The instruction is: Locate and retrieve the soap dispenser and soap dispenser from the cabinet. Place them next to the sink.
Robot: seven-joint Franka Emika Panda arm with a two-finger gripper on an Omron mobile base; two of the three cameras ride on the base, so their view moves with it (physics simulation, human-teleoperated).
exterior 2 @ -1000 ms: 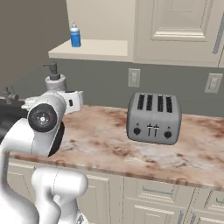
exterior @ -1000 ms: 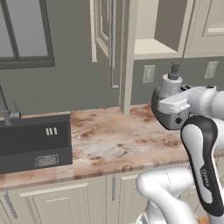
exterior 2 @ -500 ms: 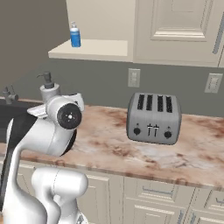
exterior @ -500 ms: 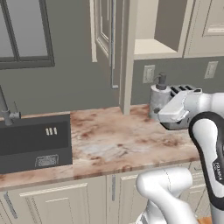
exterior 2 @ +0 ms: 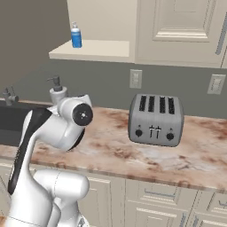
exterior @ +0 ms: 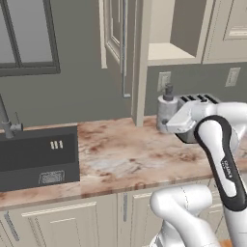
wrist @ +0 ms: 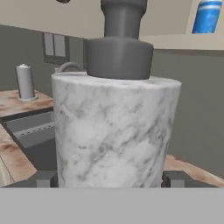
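Observation:
The pale grey marbled soap dispenser (wrist: 114,127) with a dark pump top stands upright between my gripper's (wrist: 109,180) two finger tips, and the gripper is shut on it. The held soap dispenser (exterior: 166,109) hangs over the counter, right of the sink (exterior: 38,155), to the left of the toaster. From the right base, the same dispenser (exterior 2: 57,91) sticks up behind my arm. The bright blue soap dispenser (exterior 2: 76,36) stands on the cabinet's shelf (exterior 2: 95,51); its blue body (wrist: 208,16) also shows at the hand view's upper right.
A silver four-slot toaster (exterior 2: 156,119) stands on the marbled counter (exterior: 120,154) by the wall. The faucet (exterior: 6,121) rises behind the sink's left end. Beyond the sink (wrist: 37,131) stands a grey cylinder (wrist: 25,83). The cabinet door (exterior: 116,43) hangs open.
My arm has swung the grey soap dispenser to the left and lower over the counter, nearer to the sink. The grip on it is unchanged.

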